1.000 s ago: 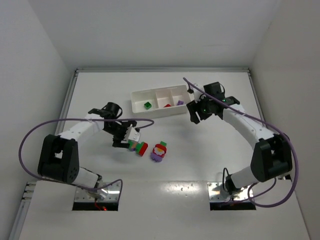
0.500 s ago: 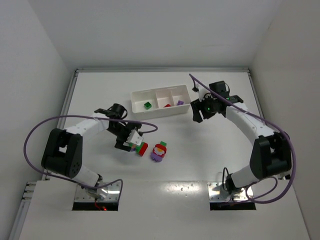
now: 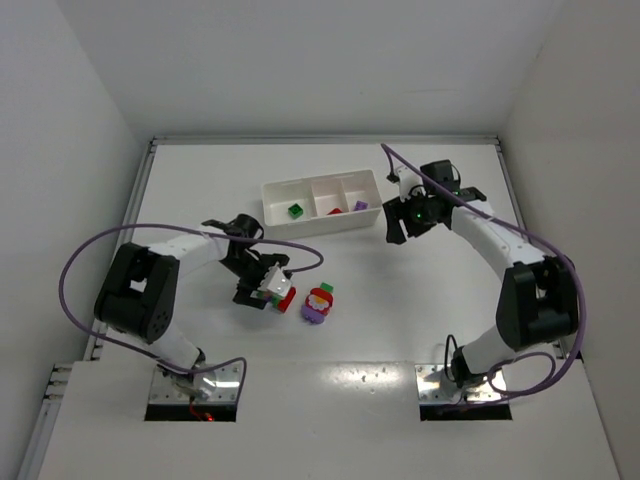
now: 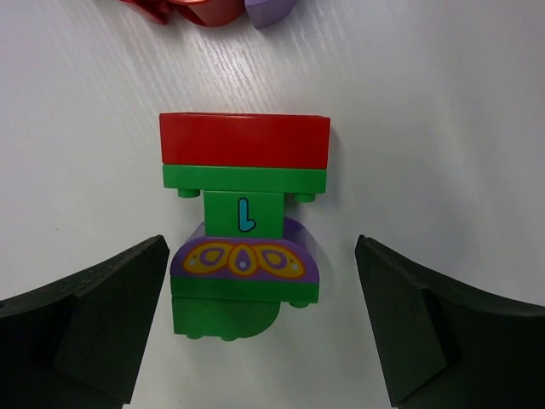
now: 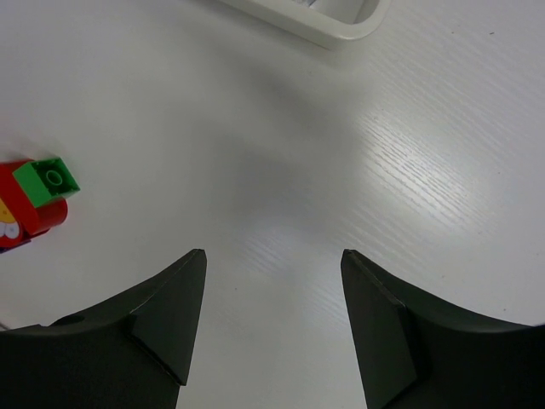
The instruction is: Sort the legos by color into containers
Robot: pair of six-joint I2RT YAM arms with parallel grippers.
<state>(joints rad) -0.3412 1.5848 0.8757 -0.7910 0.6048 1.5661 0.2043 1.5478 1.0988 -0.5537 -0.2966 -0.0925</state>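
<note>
Lego clump [image 4: 244, 223] of red, green and purple bricks lies flat on the table [image 3: 200, 200], straight under the left gripper [image 4: 260, 256]. The jaws stand spread wide on either side of it and touch nothing. In the left wrist view the clump's long axis runs away from the camera, along the gap between the fingers [image 4: 94, 315], so closing would pinch its narrow sides. Only the near end (purple arch over a green base) sits between the tips; the red top brick [image 4: 244, 141] lies beyond them. Just to the right is a second clump [image 3: 318, 303], apart from the first. Farther back, the tray [image 3: 310, 226] holds a loose green brick [image 3: 296, 211] in its left compartment, a loose red brick [image 3: 335, 211] in the middle and a loose purple brick [image 3: 360, 206] on the right. The right gripper [image 5: 272, 264] hovers beside the tray's right end, jaws parted and empty, well apart from both clumps. The left arm is plainly the nearer.
</note>
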